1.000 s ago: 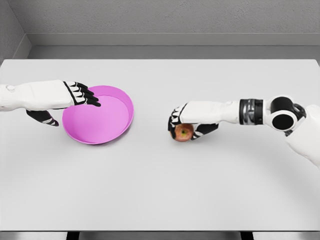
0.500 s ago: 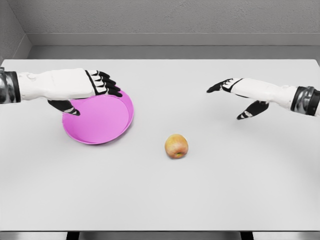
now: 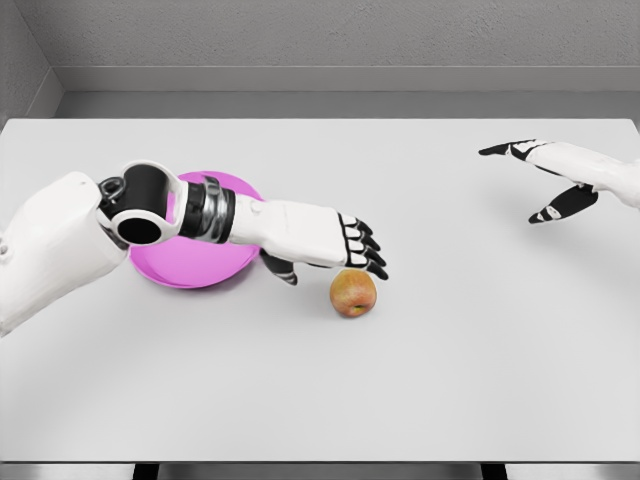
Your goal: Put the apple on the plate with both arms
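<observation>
While the apple point(image 3: 353, 292) sits alone on the white bench point(image 3: 320, 390), slightly right of centre, nothing grips it.

Item: apple. Red-yellow, upright on the bench surface, outside the plate point(image 3: 190, 262) and to its right, with a strip of bare bench between the two. Open bench lies in front of it and to its right.

Item: plate. Pink, round, shallow-rimmed, on the left half of the bench. Its upper part is covered by the left forearm; the lower rim and right edge are visible. It sits well in from the near bench edge and apart from the left edge.

Item: left hand point(image 3: 345, 244). Its arm enters from the lower left, crosses over the plate and reaches toward the apple. Fingers are extended and close together, holding nothing; the dark fingertips point(image 3: 374, 262) hang just above and behind the apple's top. Whether they touch it cannot be told. The thumb points down between plate and apple.

Item: right hand point(image 3: 545, 175). Near the right edge of the view, toward the far right of the bench, well apart from the apple. Fingers are spread and empty, thumb set low.

Item: bench. Far, left and near edges are visible; broad bare surface runs between the apple and the right hand.
</observation>
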Controlling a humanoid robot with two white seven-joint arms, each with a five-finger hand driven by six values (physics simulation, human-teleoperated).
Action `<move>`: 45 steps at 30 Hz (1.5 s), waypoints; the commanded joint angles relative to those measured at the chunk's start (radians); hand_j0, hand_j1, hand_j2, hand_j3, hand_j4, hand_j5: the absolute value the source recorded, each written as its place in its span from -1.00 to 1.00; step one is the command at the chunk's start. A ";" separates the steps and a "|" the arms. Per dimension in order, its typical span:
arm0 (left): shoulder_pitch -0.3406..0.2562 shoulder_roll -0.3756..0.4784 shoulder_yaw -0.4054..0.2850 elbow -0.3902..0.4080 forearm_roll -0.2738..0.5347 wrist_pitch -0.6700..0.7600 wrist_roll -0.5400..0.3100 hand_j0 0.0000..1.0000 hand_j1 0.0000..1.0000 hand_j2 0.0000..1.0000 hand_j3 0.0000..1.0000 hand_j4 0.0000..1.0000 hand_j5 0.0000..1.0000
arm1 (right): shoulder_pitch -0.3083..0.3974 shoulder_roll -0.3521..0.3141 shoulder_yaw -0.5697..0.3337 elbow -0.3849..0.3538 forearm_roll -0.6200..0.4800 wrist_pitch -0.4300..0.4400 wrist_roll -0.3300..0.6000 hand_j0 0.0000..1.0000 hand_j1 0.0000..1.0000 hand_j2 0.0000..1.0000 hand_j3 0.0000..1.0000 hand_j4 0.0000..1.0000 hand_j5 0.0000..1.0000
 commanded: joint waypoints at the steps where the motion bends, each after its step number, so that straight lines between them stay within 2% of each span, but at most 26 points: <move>1: 0.000 -0.023 -0.010 0.030 0.001 0.003 -0.002 1.00 1.00 1.00 1.00 1.00 1.00 | -0.002 0.000 -0.001 -0.001 -0.007 0.003 0.000 1.00 1.00 1.00 1.00 1.00 1.00; 8: 0.005 -0.036 -0.020 0.073 0.000 0.003 -0.002 1.00 1.00 1.00 1.00 1.00 1.00 | -0.005 -0.002 -0.001 -0.003 -0.007 0.003 0.000 1.00 1.00 1.00 1.00 1.00 1.00; 13: 0.006 -0.072 -0.030 0.073 0.001 0.003 -0.002 1.00 1.00 1.00 1.00 1.00 1.00 | -0.003 -0.002 -0.001 -0.003 -0.007 0.003 0.000 1.00 1.00 1.00 1.00 1.00 1.00; 20: 0.006 -0.078 -0.036 0.078 0.000 0.003 -0.002 1.00 1.00 1.00 1.00 1.00 1.00 | -0.002 -0.002 0.001 -0.004 -0.006 0.003 0.000 1.00 1.00 1.00 1.00 1.00 1.00; 26: 0.008 -0.078 -0.038 0.076 -0.008 0.003 -0.002 0.86 0.86 0.86 0.86 0.86 0.86 | -0.012 -0.007 -0.001 -0.004 -0.007 0.003 0.000 1.00 1.00 1.00 1.00 1.00 1.00; 41: 0.012 -0.081 -0.056 0.076 -0.022 0.003 -0.002 0.86 0.86 0.86 0.86 0.86 0.86 | -0.003 -0.003 0.003 -0.019 -0.006 0.003 0.000 1.00 1.00 1.00 1.00 1.00 1.00; 45: 0.012 -0.098 -0.056 0.099 -0.031 0.003 -0.002 0.86 0.86 0.86 0.86 0.86 0.86 | 0.000 -0.003 0.004 -0.021 -0.006 0.003 0.000 1.00 1.00 1.00 1.00 1.00 1.00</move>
